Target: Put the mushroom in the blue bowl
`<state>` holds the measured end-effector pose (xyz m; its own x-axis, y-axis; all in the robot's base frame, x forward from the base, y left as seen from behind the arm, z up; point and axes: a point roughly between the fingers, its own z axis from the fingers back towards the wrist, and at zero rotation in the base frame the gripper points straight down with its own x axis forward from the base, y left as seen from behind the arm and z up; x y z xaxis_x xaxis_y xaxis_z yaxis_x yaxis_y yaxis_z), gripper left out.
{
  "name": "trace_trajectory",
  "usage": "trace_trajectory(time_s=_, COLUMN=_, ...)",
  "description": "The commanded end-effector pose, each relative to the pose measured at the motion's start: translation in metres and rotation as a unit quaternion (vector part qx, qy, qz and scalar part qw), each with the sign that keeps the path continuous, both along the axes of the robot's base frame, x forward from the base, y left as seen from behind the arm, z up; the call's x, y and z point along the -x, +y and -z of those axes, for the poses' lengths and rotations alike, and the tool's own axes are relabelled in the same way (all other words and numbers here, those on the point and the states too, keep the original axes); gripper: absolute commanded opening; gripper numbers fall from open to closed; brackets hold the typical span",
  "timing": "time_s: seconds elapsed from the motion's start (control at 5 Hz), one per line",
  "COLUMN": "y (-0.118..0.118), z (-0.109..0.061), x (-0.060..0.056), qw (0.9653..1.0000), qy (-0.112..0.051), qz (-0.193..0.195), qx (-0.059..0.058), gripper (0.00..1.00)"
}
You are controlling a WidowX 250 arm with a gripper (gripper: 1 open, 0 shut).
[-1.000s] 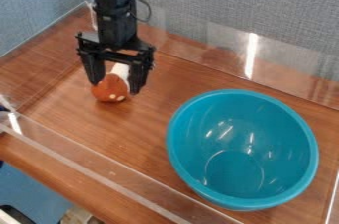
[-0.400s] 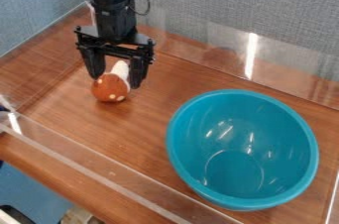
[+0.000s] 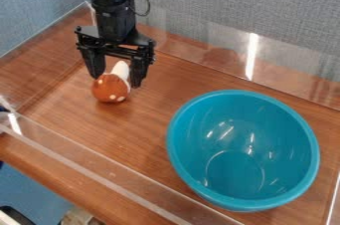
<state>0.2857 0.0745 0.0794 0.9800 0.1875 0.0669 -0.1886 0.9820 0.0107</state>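
**Open claw stands over the mushroom**

The desk (image 3: 80, 119) is shiny brown wood. A clear plastic wall (image 3: 93, 169) runs along the near edge, and another clear sheet (image 3: 285, 55) stands at the far side. Behind it all is a blue-grey wall (image 3: 253, 0).

Near the front right sits the blue bowl (image 3: 244, 149). It is big, round and deep. Only shiny light spots show inside it.

Farther back on the left lies the mushroom (image 3: 113, 87). It is on its side on the desk, well apart from the bowl, with its reddish-brown cap toward the front and its pale stem pointing back.

The black claw (image 3: 115, 68) points down right above it. Its fingers (image 3: 90, 65) are spread wide, one on each side of the stem, not squeezing it.

Since the earlier pictures, the claw has risen a little, while the mushroom and the bowl have stayed where they were.
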Motion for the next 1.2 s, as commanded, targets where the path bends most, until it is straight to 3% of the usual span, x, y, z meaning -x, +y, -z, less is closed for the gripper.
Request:
trace_trajectory(time_s=0.0, y=-0.003, z=-0.006, x=-0.004, qw=0.9998, qy=-0.016, qz=0.004, qx=-0.007, gripper=1.00)
trace_trajectory(time_s=0.6, y=-0.003, z=-0.005, x=-0.003, qw=0.9996, qy=-0.025, qz=0.002, qx=-0.011, gripper=1.00)
trace_trajectory(time_s=1.0, y=0.005, z=0.016, x=-0.013, qw=0.9997, qy=-0.015, qz=-0.012, qx=-0.016, gripper=1.00)
